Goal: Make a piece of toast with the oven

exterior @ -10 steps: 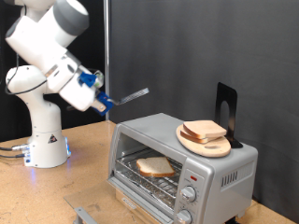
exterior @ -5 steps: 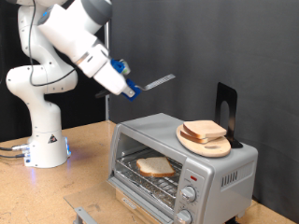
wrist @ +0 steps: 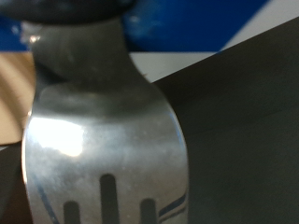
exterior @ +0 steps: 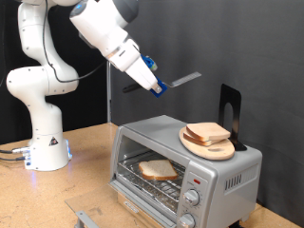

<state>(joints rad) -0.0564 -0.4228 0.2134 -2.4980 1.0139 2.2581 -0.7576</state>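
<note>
The oven (exterior: 228, 173) stands at the exterior view's lower right with its glass door dropped open. One piece of toast (exterior: 158, 169) lies flat on the wire rack inside. High above the oven's left half, my gripper (exterior: 152, 84) holds the black handle of a metal spatula (exterior: 185, 79), whose blade points toward the exterior view's right. The wrist view is filled by that slotted spatula blade (wrist: 103, 140), with the dark backdrop behind it. The fingers themselves show at the top there.
On the oven's roof rests a round wooden board (exterior: 215, 150) carrying two more bread slices (exterior: 207, 133), with a black stand (exterior: 230, 112) behind it. The arm's white base (exterior: 43, 142) sits on the wooden table at the left. A dark curtain closes the back.
The arm has swung up and toward the exterior view's right, carrying the spatula from beside the oven's left end to above it. The toast and oven have not moved.
</note>
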